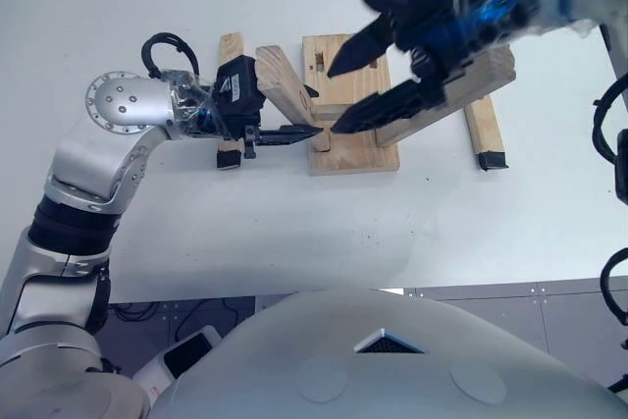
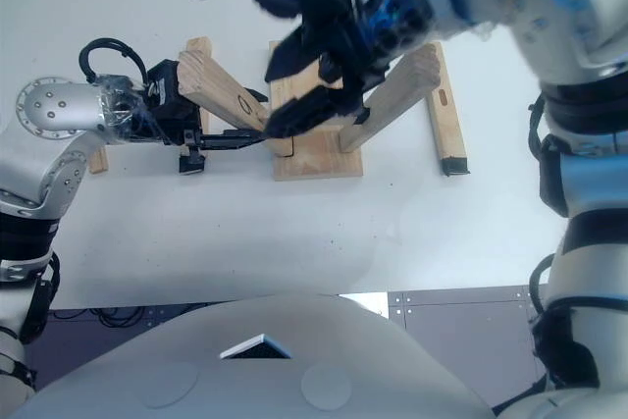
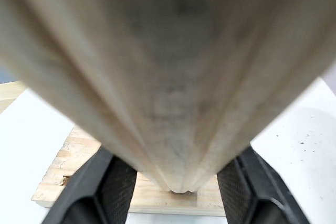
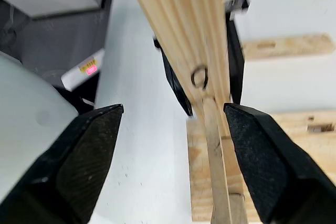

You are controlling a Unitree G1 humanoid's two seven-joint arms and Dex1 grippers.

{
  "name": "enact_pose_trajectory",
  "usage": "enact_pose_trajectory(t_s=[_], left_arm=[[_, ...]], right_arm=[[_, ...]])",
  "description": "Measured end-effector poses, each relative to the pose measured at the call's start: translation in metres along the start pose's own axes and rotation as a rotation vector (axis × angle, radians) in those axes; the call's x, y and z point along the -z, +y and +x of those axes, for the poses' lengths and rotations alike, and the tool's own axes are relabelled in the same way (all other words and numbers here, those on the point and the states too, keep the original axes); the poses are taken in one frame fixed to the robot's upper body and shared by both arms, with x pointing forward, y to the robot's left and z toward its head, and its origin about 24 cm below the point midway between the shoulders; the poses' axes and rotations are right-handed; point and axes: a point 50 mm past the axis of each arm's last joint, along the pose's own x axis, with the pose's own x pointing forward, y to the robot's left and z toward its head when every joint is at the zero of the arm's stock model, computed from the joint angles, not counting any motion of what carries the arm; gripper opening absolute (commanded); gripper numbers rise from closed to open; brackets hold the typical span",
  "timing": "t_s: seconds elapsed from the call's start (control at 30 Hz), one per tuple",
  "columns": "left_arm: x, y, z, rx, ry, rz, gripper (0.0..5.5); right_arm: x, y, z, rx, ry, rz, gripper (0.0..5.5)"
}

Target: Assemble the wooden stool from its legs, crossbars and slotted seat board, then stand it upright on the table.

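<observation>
Seat board (image 1: 343,154) flat on table (image 1: 294,223). Left gripper (image 1: 294,132) at seat board's left edge, clamped on tilted leg (image 1: 280,71); leg's lower end meets board. Right gripper (image 1: 332,102) above seat board, fingers spread wide, gripping nothing. Second leg (image 1: 471,80) leans up from seat board's right edge. Third leg (image 1: 484,130) flat on table right of seat board. Fourth leg (image 1: 231,46) flat, left of seat board.

front of table (image 1: 294,228) open; l leg (image 1: 285,80), r leg (image 1: 491,71) lean outward from seat board (image 1: 343,159), crowd centre.
</observation>
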Motion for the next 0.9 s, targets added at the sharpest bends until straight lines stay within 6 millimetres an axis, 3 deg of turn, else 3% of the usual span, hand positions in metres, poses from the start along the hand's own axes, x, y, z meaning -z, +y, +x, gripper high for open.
enact_pose_trajectory(t_s=[0.13,0.5,0.63,0.9], left_arm=[[0.000,-0.001,0.003,-0.014,0.001,0.000,2.01],[0.003,-0.002,0.007,-0.042,0.010,-0.010,2.01],[0.003,-0.002,0.008,-0.054,0.013,-0.012,2.01],[0.003,0.001,0.010,-0.095,0.035,-0.018,2.01]], right_arm=[[0.017,-0.008,0.019,0.036,0.155,-0.062,2.83],[0.023,-0.023,0.026,0.158,0.281,-0.245,1.17],[0.029,-0.025,0.043,0.136,0.332,-0.299,0.50],[0.027,-0.035,0.059,0.154,0.403,-0.350,0.45]])
